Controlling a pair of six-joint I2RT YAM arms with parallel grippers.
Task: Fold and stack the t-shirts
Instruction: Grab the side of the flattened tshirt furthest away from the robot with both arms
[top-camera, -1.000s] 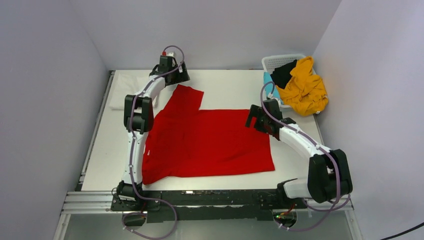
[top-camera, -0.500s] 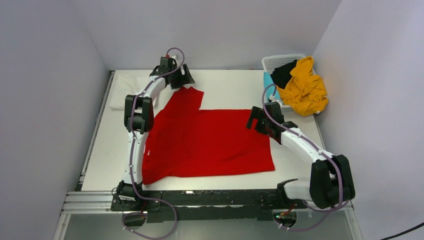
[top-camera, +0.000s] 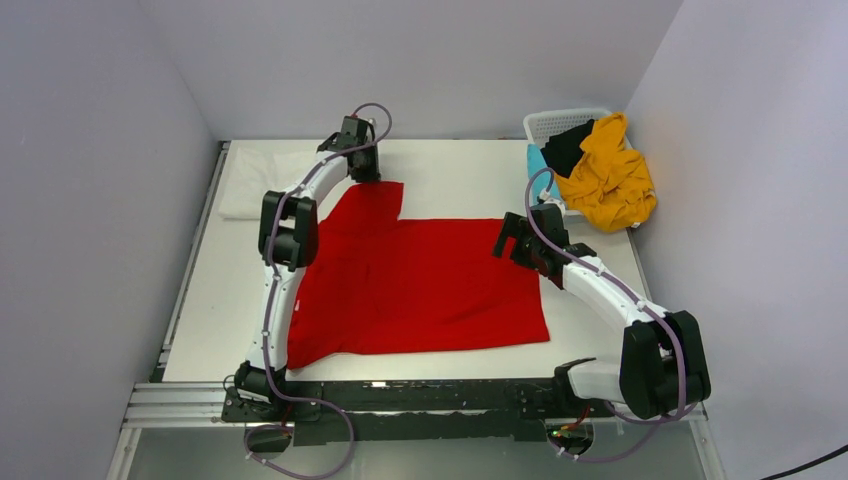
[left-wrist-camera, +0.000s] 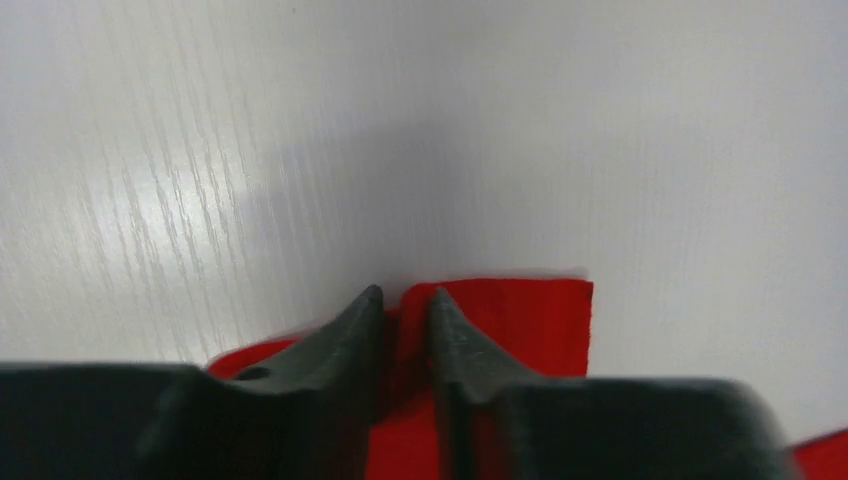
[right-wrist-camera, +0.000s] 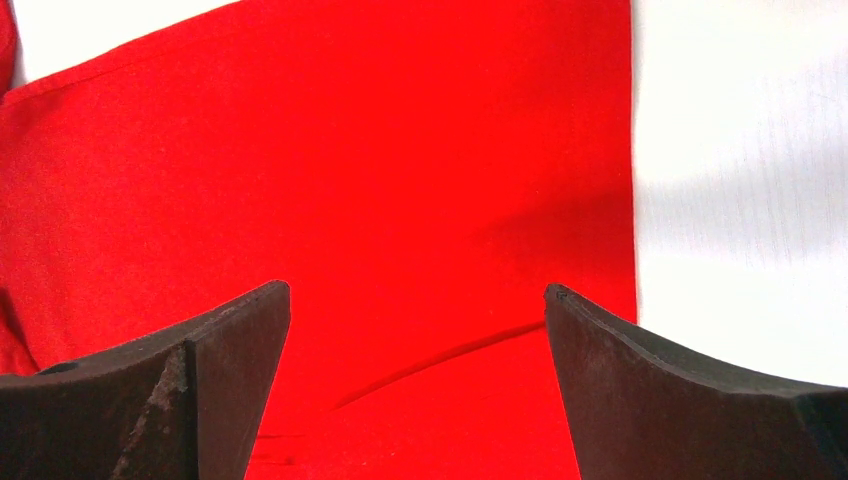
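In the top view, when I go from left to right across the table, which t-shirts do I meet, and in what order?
white t-shirt → red t-shirt → black t-shirt → mustard-yellow t-shirt

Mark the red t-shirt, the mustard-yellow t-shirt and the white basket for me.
red t-shirt (top-camera: 430, 285): top view, middle of its spread body.
mustard-yellow t-shirt (top-camera: 610, 185): top view, middle of the crumpled heap.
white basket (top-camera: 556, 122): top view, far lattice rim.

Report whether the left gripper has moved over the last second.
Yes. The left gripper has shifted down onto the sleeve of the red t-shirt.
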